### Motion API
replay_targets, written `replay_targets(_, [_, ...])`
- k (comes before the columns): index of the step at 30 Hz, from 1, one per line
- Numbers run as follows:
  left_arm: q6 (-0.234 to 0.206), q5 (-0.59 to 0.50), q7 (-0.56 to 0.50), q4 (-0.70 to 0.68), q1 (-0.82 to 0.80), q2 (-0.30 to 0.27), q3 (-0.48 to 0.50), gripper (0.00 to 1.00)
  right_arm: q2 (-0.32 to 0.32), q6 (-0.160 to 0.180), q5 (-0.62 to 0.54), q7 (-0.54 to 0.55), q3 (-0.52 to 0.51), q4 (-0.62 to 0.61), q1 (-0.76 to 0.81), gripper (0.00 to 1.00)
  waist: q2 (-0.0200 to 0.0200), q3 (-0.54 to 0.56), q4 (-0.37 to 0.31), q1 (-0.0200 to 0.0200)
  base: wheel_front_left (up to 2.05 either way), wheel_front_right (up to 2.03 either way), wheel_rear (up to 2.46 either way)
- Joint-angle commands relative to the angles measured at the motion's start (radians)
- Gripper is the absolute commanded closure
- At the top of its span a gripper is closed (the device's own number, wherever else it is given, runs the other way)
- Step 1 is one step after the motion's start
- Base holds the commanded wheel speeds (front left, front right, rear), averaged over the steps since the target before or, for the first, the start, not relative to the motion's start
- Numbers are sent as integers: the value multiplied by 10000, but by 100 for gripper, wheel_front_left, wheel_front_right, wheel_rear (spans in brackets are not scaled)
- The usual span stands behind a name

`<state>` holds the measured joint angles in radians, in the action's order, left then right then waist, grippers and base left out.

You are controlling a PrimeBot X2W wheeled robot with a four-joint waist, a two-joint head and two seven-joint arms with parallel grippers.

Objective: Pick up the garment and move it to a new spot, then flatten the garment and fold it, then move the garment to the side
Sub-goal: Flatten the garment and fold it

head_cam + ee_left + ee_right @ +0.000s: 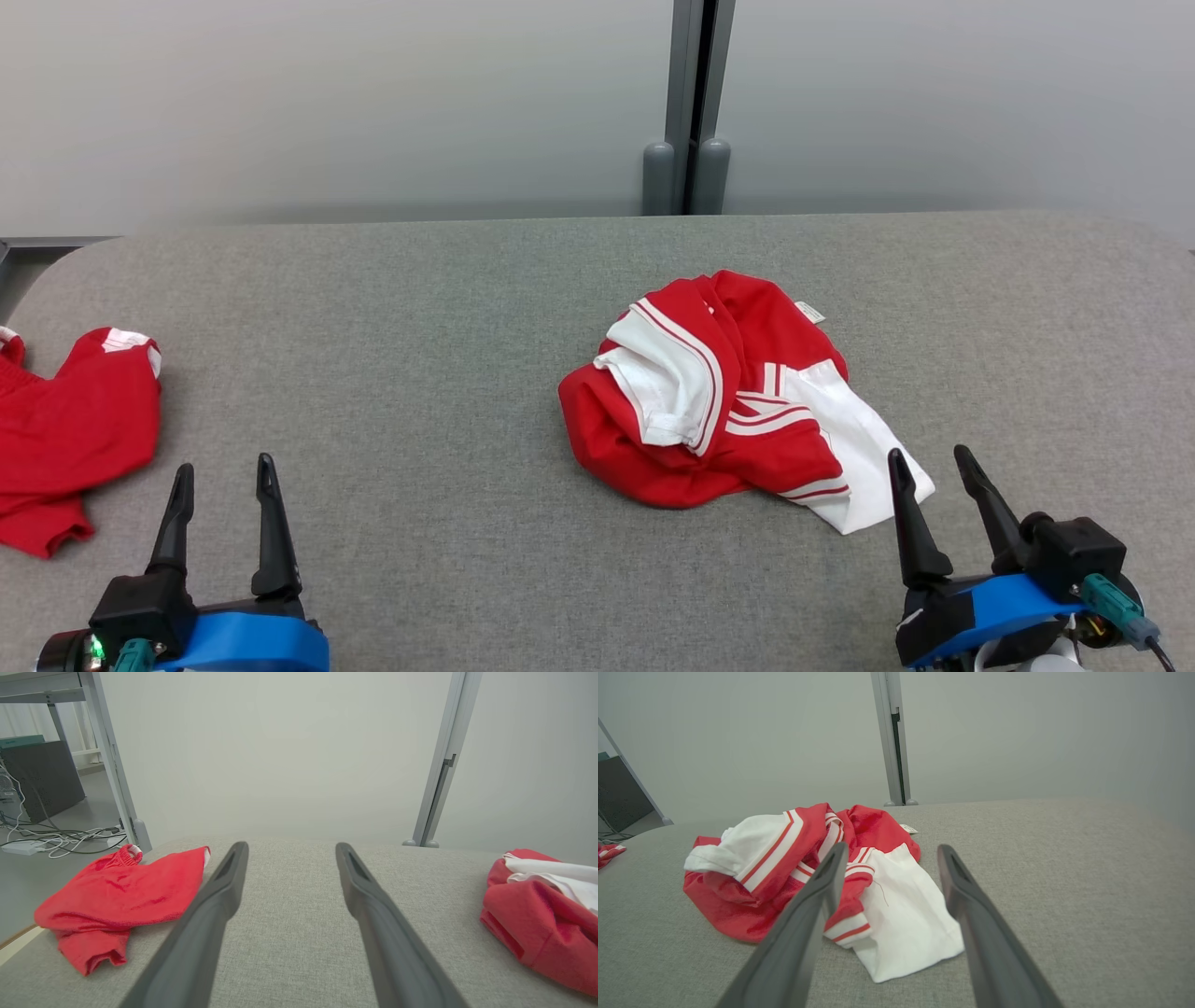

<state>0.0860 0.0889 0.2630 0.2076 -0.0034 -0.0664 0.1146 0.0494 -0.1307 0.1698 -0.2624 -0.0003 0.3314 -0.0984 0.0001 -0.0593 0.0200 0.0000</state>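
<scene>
A crumpled red and white garment [728, 397] with striped trim lies in a heap on the grey table, right of centre. It also sits ahead of the fingers in the right wrist view, garment [822, 877], and at the right edge of the left wrist view, garment [542, 910]. My right gripper [929, 462] stands open at the lower right, just short of the garment's white corner, with nothing between its fingers. At the lower left my left gripper [224, 471] is open too, above bare table. Both grippers reappear in their wrist views: left gripper [290, 847], right gripper [892, 847].
A second red piece of clothing [65, 434] lies bunched at the table's left edge, also seen as red cloth [117, 896]. The grey fabric table [420, 327] ends at a pale wall with a grey post [691, 103]. Cables and a dark box [42, 779] sit on the floor beyond the left edge.
</scene>
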Motion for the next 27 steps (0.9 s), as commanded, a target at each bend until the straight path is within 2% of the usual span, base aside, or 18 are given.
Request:
replay_targets(1, [14,-10,26,-7,-125,-20,30,0,19,-2,52,-38,-2,-9,89,0,-1,-8,7,0,0,0,0])
replay_targets(7, [68,-9,26,7,-273,14,36,0,16,-3,-48,-38,282,15,-495,0,-1,-154,115,0,0,0,0])
replay_targets(14, [121,-4,26,20,-501,47,-49,0,22,-2,-486,439,1585,750,-2527,0,-1,-433,405,0,0,0,0])
replay_targets(21, [115,88,26,22,-735,115,-270,0,24,-2,-517,1637,2595,2666,-4633,0,-1,-849,901,0,0,0,0])
replay_targets(24, [103,131,26,61,-766,132,-350,0,32,-2,-526,1886,2740,3327,-4945,0,-1,-955,1024,0,0,0,0])
replay_targets(26, [64,163,26,76,-867,146,-427,0,27,-2,-667,2243,2837,4296,-5276,0,-1,-1045,1179,0,0,0,0])
replay_targets(27, [64,163,26,76,-867,146,-427,0,27,-2,-667,2243,2837,4296,-5276,0,-1,-1045,1179,0,0,0,0])
